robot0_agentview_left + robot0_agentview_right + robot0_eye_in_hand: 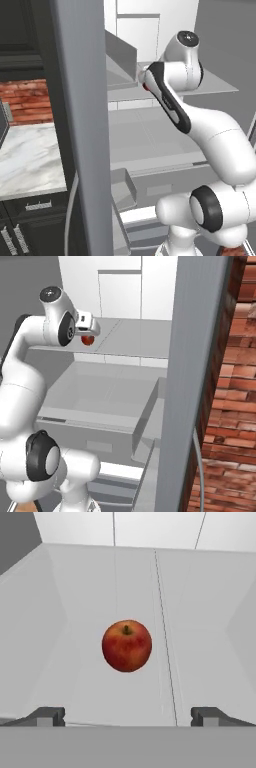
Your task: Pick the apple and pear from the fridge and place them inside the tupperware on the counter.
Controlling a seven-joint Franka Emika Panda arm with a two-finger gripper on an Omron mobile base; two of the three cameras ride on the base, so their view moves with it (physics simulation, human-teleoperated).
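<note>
Gripper (127,716) released, jaws spread wide and empty, poised inside the fridge (150,135) above the apple (126,645), which sits alone on a pale shelf, centred between the two fingertips (47,716) but untouched.

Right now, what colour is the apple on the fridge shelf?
Red with yellowish streaks; the apple shows best in the hand view.

The apple (126,645) sits on a shelf (75,682) inside the fridge (80,125)
</note>
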